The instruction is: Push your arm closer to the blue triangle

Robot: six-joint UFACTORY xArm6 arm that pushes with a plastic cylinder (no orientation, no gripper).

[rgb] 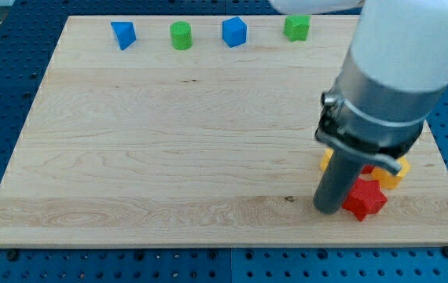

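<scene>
One upright rod, my tip [328,209] beside red block [365,199]

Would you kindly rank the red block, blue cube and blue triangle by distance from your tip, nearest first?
1. Red block, right beside my tip, at the view's bottom right.
2. Blue cube, along the view's top.
3. Blue triangle, top left.

Single cam, high front angle, whole board [169,141] in view.
</scene>
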